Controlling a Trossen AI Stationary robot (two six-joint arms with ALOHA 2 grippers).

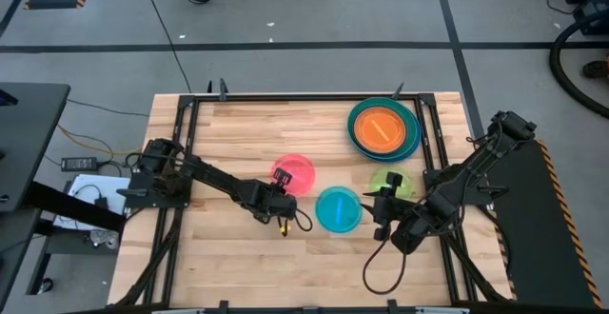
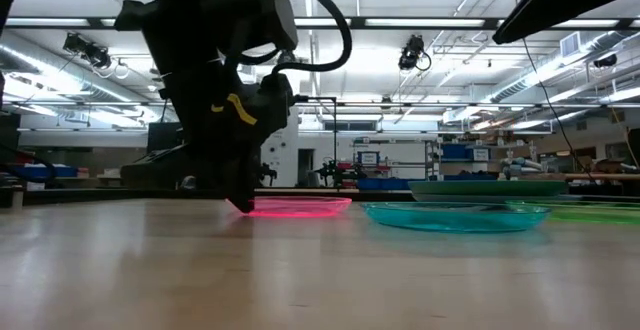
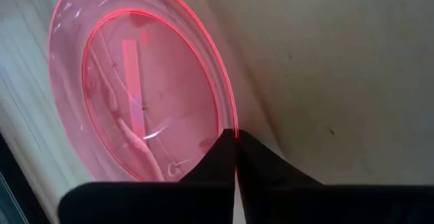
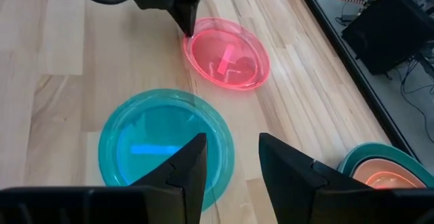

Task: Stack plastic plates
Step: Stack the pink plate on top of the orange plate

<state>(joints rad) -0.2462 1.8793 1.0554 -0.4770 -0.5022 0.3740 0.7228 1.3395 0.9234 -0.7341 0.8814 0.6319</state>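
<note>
The left arm reaches from the left side of the wooden table (image 1: pixel 238 257) toward its middle. The left gripper (image 1: pixel 278 192) is tipped down at the near rim of the pink plate (image 1: pixel 294 173), and its fingers (image 3: pixel 224 157) are clenched on that thin rim, one on each side of the edge. The low view shows the pink plate still flat on the wood with the gripper's tip at its edge.

The right arm bends in from the right edge of the table. The right gripper (image 1: pixel 384 200) hangs between the cyan plate (image 1: pixel 339 209) and the green plate (image 1: pixel 390 183), released, with a clear gap between its two fingers (image 4: pixel 186 166) and nothing held. Its wrist view looks down on the cyan plate just ahead.

The cyan plate sits near the table's middle, just beside the pink one but apart from it. At the far right corner lies a stack: an orange plate (image 1: pixel 383 127) on top of larger teal ones (image 1: pixel 411 143).

Grey floor (image 1: pixel 304 57) surrounds the table, with cables (image 1: pixel 86 143) at the left. The low view shows a bright workshop with ceiling lights (image 2: pixel 420 20) and shelves (image 2: pixel 400 160) behind.
</note>
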